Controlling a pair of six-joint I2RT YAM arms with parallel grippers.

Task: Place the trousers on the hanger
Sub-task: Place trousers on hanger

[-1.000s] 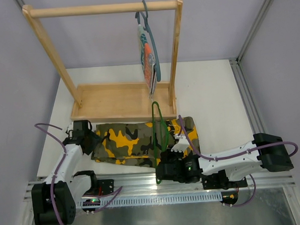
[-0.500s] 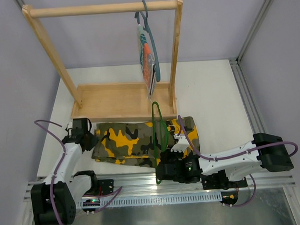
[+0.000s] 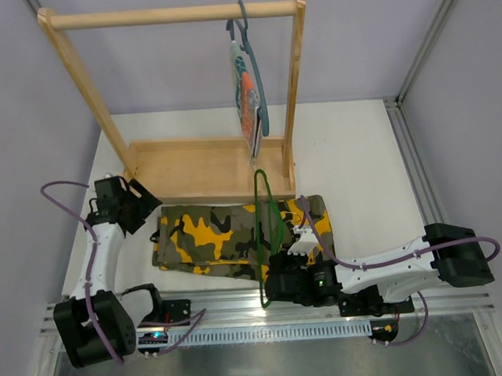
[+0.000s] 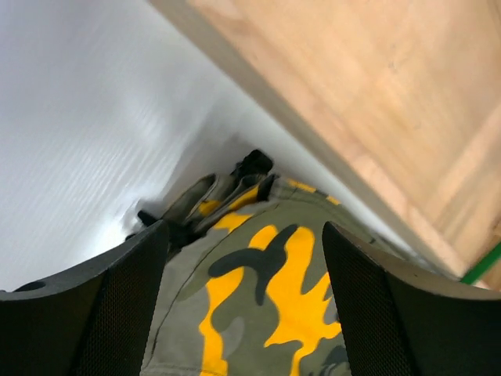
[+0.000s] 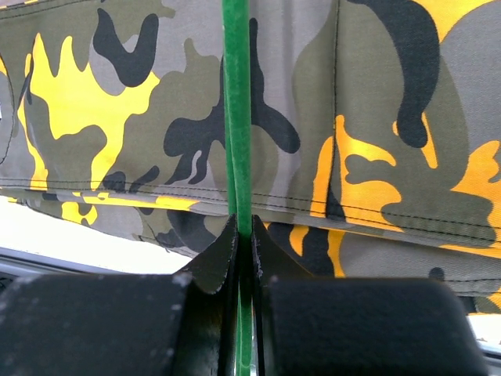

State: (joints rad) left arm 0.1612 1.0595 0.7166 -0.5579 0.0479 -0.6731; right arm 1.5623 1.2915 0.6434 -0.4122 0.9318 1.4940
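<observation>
Camouflage-print fabric trousers [image 3: 211, 235] lay lengthwise along the near edge of the white desk [image 3: 358, 150]. The left tool [image 4: 244, 313] gaped empty above their left end. The right tool [image 5: 244, 235] clamped the thin green hanger [image 5: 237, 117] crossing them.

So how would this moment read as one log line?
right jaws: shut on hanger | left jaws: open, holding nothing, by trousers end | hanger: lying across trousers

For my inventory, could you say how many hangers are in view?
2: the green hanger across the trousers, in the right gripper; the grey hanger on the rack rail.
</observation>
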